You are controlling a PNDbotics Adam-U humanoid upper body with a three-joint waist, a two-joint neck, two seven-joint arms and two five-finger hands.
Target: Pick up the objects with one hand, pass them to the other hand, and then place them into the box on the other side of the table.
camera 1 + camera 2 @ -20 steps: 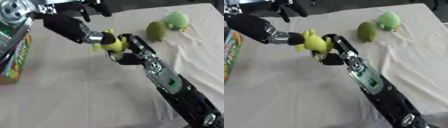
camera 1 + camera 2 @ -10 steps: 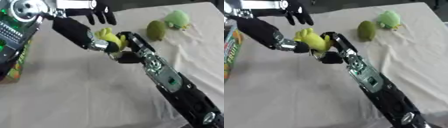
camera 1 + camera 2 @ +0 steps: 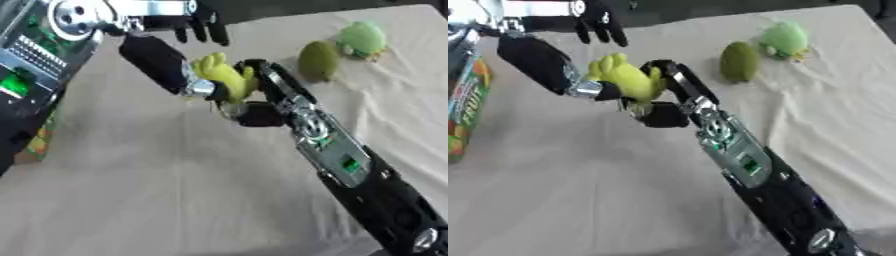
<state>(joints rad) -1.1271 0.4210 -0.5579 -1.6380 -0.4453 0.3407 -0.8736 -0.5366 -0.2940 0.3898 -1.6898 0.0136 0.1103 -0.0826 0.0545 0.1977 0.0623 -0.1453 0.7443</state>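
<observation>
A yellow plush toy is held above the middle of the cloth-covered table. My right hand, reaching in from the lower right, is shut on it, with a finger curled over its right side. A black, silver-ringed part of my left arm meets the toy's left side. My left hand shows at the top, behind the toy, with its fingers spread and straight and nothing in them. An olive-green fruit and a light green plush lie at the far right.
A colourful carton stands at the table's left edge, partly hidden by my left arm. The cloth is wrinkled near the far-right objects. My right forearm crosses the lower right of the table.
My left hand has shifted right. The yellow toy, still in my right hand, has moved a little farther up the table. The two green objects have not moved.
</observation>
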